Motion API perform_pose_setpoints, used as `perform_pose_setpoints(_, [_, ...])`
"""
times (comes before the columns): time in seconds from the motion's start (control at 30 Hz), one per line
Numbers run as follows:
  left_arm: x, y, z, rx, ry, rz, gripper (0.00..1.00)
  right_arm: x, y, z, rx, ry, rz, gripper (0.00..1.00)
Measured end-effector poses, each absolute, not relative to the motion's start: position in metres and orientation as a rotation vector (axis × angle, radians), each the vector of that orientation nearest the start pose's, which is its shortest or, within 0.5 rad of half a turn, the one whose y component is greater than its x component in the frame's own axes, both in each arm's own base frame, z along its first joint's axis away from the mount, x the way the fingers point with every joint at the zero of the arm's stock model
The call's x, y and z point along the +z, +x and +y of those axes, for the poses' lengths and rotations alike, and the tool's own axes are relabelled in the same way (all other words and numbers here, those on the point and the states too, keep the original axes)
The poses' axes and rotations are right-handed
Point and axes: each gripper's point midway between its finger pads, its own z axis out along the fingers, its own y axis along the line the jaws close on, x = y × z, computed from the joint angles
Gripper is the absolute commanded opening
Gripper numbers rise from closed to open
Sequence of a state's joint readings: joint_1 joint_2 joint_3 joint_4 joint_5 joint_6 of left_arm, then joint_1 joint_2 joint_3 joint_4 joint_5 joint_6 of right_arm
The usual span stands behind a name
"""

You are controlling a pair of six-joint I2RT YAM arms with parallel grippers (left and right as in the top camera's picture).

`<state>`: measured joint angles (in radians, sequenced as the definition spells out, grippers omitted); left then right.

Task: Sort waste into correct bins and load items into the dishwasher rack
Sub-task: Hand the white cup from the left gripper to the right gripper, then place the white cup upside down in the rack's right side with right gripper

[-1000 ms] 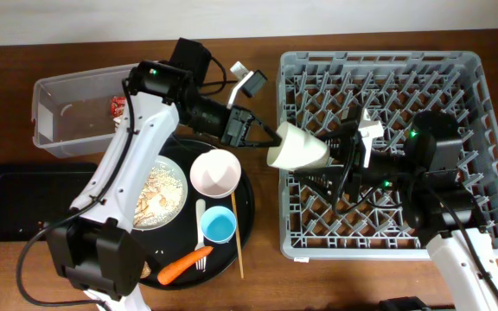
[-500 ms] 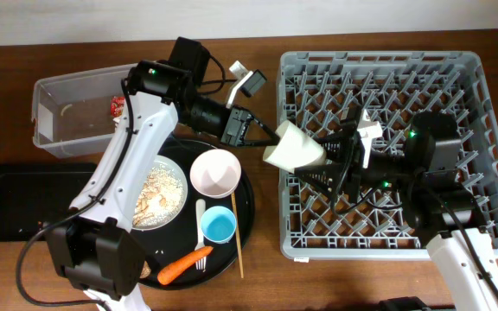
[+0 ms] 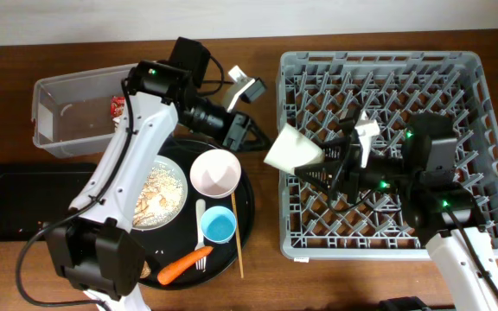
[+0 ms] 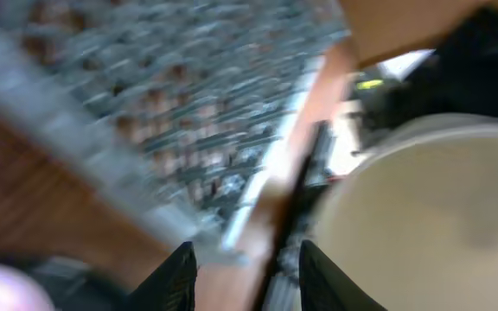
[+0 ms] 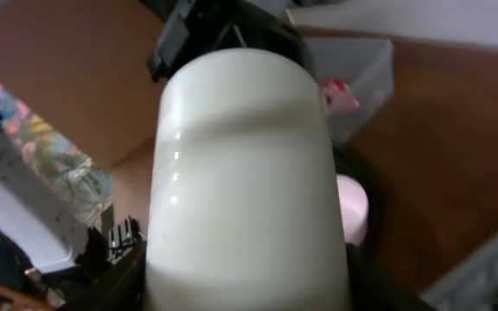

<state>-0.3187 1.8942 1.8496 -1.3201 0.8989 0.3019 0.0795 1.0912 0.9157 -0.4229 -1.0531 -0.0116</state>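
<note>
The cream cup [image 3: 293, 149] lies on its side over the left edge of the grey dishwasher rack [image 3: 387, 60]. My right gripper [image 3: 325, 159] is shut on its base; in the right wrist view the cup [image 5: 245, 173] fills the frame between the fingers [image 5: 111, 276]. My left gripper [image 3: 242, 131] is open and empty, just left of the cup's rim. In the blurred left wrist view the left gripper [image 4: 245, 281] has nothing between its fingers, and the cup [image 4: 422, 216] shows at the right.
A round black tray [image 3: 245, 207] holds a plate of rice [image 3: 158, 194], a pink bowl [image 3: 214, 173], a blue cup [image 3: 219, 225], a carrot [image 3: 182, 265], a fork [image 3: 201, 216] and a chopstick [image 3: 238, 246]. A clear tub [image 3: 67, 117] holds a red wrapper [image 3: 117, 105]. A shallow black tray [image 3: 7, 203] lies at the left.
My left gripper has let go of the cream cup's rim and drawn back to the left. The right gripper keeps hold of the cup, which has barely moved.
</note>
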Motion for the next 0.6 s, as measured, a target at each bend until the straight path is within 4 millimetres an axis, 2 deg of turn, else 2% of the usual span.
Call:
perform_pose_setpoints(0.17, [0.199, 0.352, -0.192, -0.873, 0.719, 2.768, 0.38, 0.237, 0.27, 0.153, 1.059, -0.491, 2.172, 0.2])
perform_pose_setpoints(0.27, [0.19, 0.358, -0.167, -0.737, 0.635, 2.843, 0.38, 0.212, 0.268, 0.13, 0.895, -0.328, 2.373, 0.17])
perform_pose_setpoints(0.3, [0.189, 0.358, -0.166, -0.73, 0.627, 2.85, 0.38, 0.206, 0.267, 0.117, 0.799, -0.254, 2.451, 0.17])
perform_pose_setpoints(0.37, [0.183, 0.359, -0.15, -0.626, 0.593, 2.896, 0.38, 0.204, 0.265, 0.097, 0.654, -0.169, 2.527, 0.15])
perform_pose_setpoints(0.43, [0.18, 0.359, -0.141, -0.553, 0.582, 2.922, 0.38, 0.212, 0.265, 0.073, 0.508, -0.073, 2.568, 0.12])
perform_pose_setpoints(0.53, [0.177, 0.36, -0.134, -0.489, 0.578, 2.935, 0.37, 0.231, 0.27, 0.03, 0.329, 0.096, 2.552, 0.1])
perform_pose_setpoints(0.6, [0.176, 0.36, -0.131, -0.46, 0.573, 2.942, 0.37, 0.24, 0.271, -0.009, 0.224, 0.256, 2.518, 0.1])
